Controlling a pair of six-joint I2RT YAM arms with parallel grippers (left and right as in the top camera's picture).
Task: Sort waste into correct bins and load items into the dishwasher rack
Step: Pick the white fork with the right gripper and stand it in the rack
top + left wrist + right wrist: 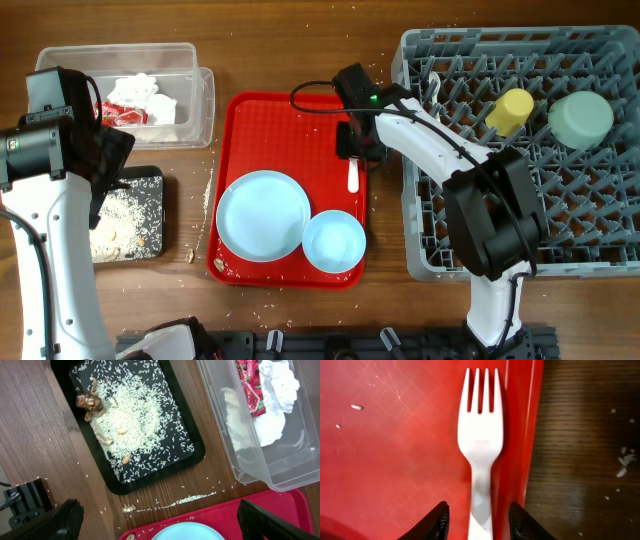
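Three items sit in the large grey plastic grid rack in the overhead view: a yellow cup, a pale green saucer-bowl and a white spoon. Left wrist view: left pincer spread wide, above the table beside the black rectangular tray holding pale rice crumbs. Right wrist view: right pincer released, jaws straddling the white plastic fork, which lies on the flat red serving tray.

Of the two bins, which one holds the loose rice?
The shallow black tray; the clear tub holds a white napkin and a red wrapper instead.
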